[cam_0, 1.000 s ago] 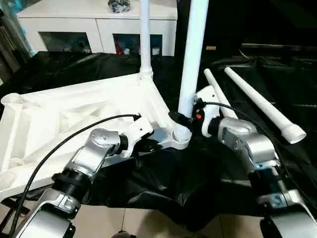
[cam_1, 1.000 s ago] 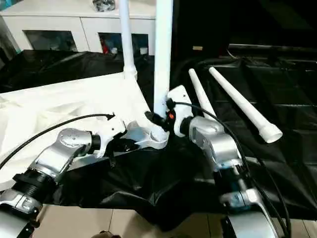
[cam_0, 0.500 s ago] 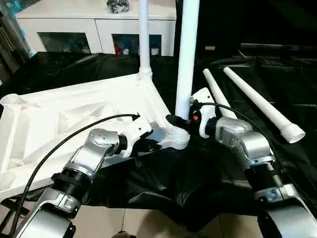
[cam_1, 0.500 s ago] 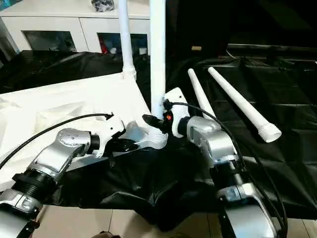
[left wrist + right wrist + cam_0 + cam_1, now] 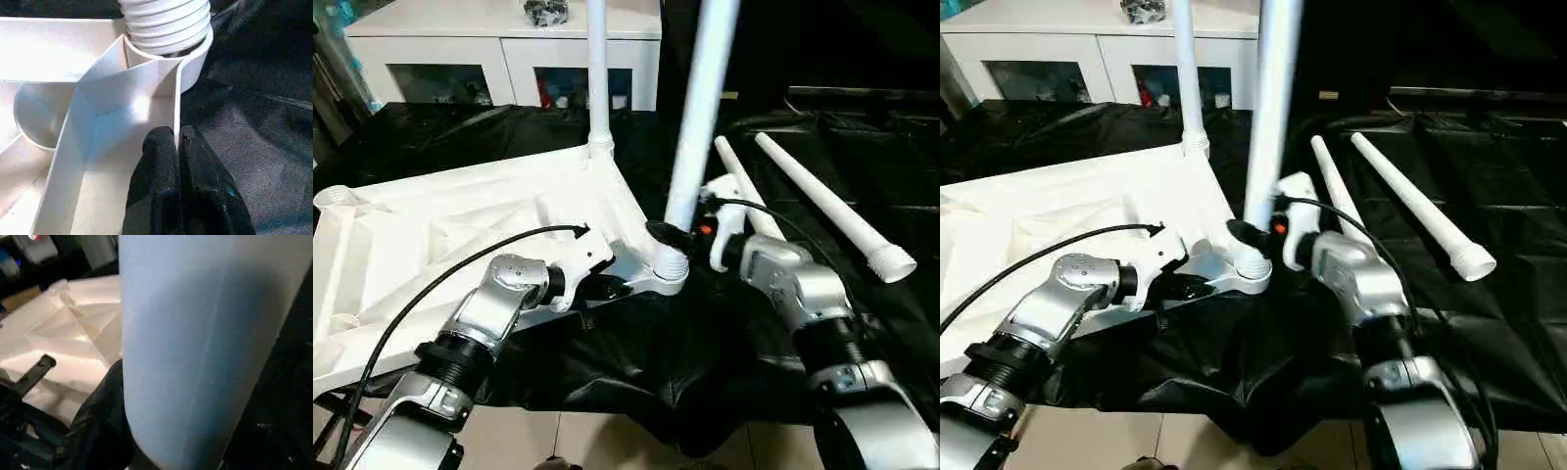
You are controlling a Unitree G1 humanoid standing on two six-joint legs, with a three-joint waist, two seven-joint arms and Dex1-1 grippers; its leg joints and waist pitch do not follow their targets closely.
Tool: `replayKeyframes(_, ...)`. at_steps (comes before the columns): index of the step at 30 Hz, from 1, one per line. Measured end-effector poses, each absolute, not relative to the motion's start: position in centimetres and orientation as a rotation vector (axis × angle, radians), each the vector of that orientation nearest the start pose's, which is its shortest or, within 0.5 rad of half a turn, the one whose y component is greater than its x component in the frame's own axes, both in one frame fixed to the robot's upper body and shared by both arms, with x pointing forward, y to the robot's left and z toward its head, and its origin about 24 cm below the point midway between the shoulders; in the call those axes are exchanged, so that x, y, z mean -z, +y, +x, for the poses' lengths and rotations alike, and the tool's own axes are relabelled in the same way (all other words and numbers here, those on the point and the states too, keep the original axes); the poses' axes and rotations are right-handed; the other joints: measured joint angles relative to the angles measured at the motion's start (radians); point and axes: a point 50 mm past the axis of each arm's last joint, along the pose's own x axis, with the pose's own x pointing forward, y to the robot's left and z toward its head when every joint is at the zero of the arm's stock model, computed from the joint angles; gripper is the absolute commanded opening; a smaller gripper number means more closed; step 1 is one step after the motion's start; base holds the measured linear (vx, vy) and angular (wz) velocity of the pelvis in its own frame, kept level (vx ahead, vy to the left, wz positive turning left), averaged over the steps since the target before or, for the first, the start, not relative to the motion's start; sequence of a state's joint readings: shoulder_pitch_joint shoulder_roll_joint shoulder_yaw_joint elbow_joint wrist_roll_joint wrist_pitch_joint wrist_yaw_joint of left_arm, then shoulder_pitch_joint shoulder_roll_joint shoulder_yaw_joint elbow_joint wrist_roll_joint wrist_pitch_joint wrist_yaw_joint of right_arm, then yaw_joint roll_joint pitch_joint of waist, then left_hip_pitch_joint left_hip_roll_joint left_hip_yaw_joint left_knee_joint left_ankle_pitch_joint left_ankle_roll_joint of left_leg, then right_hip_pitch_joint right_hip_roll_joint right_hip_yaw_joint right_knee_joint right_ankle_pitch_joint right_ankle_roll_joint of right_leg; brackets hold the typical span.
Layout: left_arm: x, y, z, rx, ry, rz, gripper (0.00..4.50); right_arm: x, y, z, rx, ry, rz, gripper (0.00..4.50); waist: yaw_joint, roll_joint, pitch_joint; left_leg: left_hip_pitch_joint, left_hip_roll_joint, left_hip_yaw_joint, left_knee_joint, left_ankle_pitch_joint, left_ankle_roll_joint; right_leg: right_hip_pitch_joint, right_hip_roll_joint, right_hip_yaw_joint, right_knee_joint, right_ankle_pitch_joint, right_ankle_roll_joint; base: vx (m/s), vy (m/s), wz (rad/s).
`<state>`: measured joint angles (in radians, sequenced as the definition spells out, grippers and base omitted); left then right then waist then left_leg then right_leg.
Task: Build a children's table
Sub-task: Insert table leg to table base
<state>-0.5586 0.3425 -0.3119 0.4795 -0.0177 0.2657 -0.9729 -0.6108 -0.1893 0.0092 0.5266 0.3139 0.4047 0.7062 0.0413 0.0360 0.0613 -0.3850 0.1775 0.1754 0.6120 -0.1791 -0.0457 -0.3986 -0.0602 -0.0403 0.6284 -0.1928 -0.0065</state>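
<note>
Tabletop (image 5: 460, 220) lies underside up on the black-draped work table (image 5: 636, 372), ribs showing. One leg (image 5: 598, 73) stands upright in the far corner socket. A second leg (image 5: 698, 108) rises from the near corner socket (image 5: 668, 269), leaning slightly to the right, its ribbed end seated in the collar. Right gripper (image 5: 677, 238) is clamped around this leg's base just above the socket. Left gripper (image 5: 177, 161) pinches the tabletop's thin edge wall beside that socket, fingers pressed together on it (seen close from the left wrist). Two spare legs (image 5: 827, 206) lie side by side on the cloth to the right, well apart from the tabletop.
</note>
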Motion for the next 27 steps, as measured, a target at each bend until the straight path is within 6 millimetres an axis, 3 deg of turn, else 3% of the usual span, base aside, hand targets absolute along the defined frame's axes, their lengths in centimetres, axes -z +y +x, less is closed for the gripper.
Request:
replayKeyframes(4,-4.6,11.8,31.7,1.133,0.460,0.345,0.00,-6.6,-12.6,33.7,-0.774,0.259,0.254,1.89,0.006,0.008,-0.008,0.000,-0.001,0.000,-0.002,0.000,0.000,0.001,-0.001,0.000,-0.003,0.000,0.000,0.000,0.000,0.00)
replayKeyframes(9,-4.4,11.8,31.8,1.130,0.463,0.342,0.00,-5.9,-13.0,33.0,-0.748,0.222,0.272,1.89,0.007,0.009,-0.013,0.001,-0.001,0.000,-0.003,0.000,0.000,0.002,-0.001,0.000,-0.004,0.000,0.000,0.000,0.000,0.00)
replayKeyframes(15,-4.2,11.7,31.8,1.127,0.461,0.344,0.00,-5.5,-12.4,32.2,-0.724,0.169,0.180,1.89,0.007,0.013,-0.017,0.003,-0.002,0.000,-0.006,0.000,0.000,0.004,-0.001,0.000,-0.008,-0.002,0.003,0.000,0.000,0.00)
replayKeyframes(22,-3.9,11.9,31.8,1.118,0.475,0.341,0.00,-5.9,-11.2,32.2,-0.769,0.165,-0.005,1.89,-0.007,0.006,-0.017,0.017,-0.003,0.000,-0.013,0.000,0.000,0.017,-0.001,0.000,-0.018,-0.004,0.007,0.000,0.000,0.00)
replayKeyframes(27,-3.8,12.0,31.8,1.108,0.476,0.351,0.00,-5.9,-10.7,32.7,-0.803,0.189,-0.068,1.89,-0.010,-0.001,-0.020,0.018,-0.003,0.000,-0.014,0.000,0.000,0.017,-0.001,-0.001,-0.019,-0.004,0.007,0.000,0.000,0.00)
